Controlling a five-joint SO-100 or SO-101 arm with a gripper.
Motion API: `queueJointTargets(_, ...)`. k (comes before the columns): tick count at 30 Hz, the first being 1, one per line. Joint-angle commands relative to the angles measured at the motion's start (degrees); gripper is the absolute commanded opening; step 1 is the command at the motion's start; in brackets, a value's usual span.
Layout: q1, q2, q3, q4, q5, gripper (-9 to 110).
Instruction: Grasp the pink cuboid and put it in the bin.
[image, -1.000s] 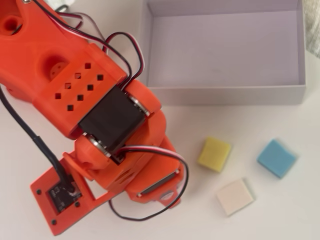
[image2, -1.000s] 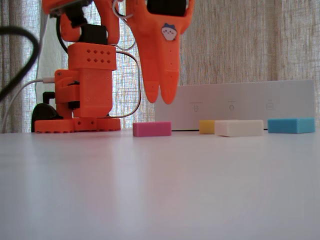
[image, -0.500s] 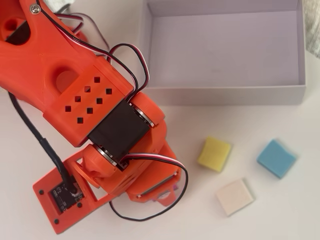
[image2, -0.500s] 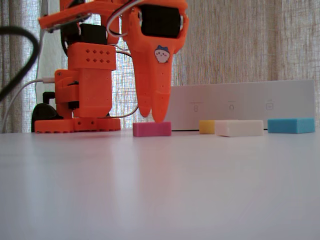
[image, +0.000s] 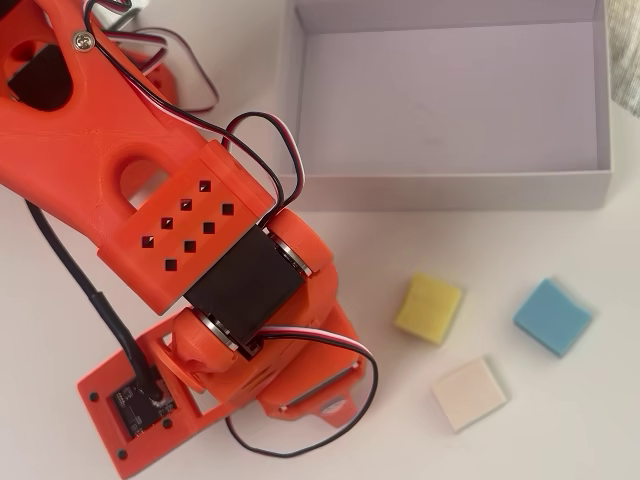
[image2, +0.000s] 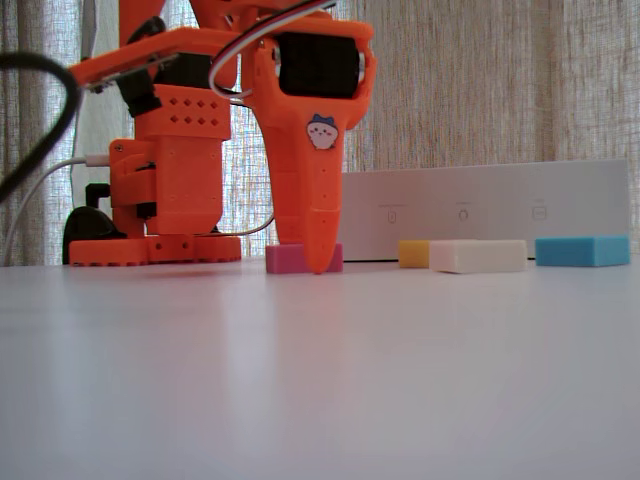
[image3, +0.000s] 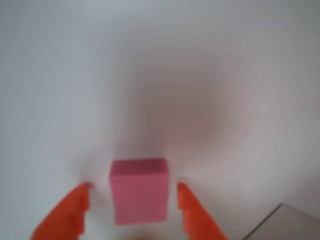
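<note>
The pink cuboid (image3: 139, 190) lies flat on the white table between my two orange fingertips (image3: 80, 192), with a small gap on each side. My gripper (image3: 132, 187) is open around it. In the fixed view the gripper (image2: 318, 262) points straight down with its tip at table level, covering the middle of the cuboid (image2: 283, 258). The arm hides the cuboid in the overhead view. The bin (image: 450, 190), a shallow white box, stands behind the blocks (image2: 480, 205).
A yellow block (image: 429, 308), a blue block (image: 552, 316) and a cream block (image: 470, 393) lie in front of the bin, right of the arm. The arm's orange base (image2: 165, 200) and its cables stand at the left. A grey corner (image3: 287, 222) shows at the wrist view's bottom right.
The gripper has come down from well above the pink cuboid to table level, and its fingers now stand on either side of the block. The blocks have not moved.
</note>
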Motion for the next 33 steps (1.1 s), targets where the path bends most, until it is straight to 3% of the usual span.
queueJointTargets(1,0.26,-0.09,0.88,-2.37,-0.79,11)
queueJointTargets(4,0.53,-0.09,1.67,-3.69,-1.58,-8)
queueJointTargets(10,1.67,3.43,-0.44,1.49,-1.58,-8)
queueJointTargets(17,-2.29,15.29,-27.33,20.48,-6.68,-8)
queueJointTargets(23,-18.46,21.88,-40.08,24.52,-23.99,-8)
queueJointTargets(28,-33.75,25.93,-34.45,24.08,-30.67,-8)
queueJointTargets(33,-43.51,28.92,-17.05,18.28,-32.7,-8)
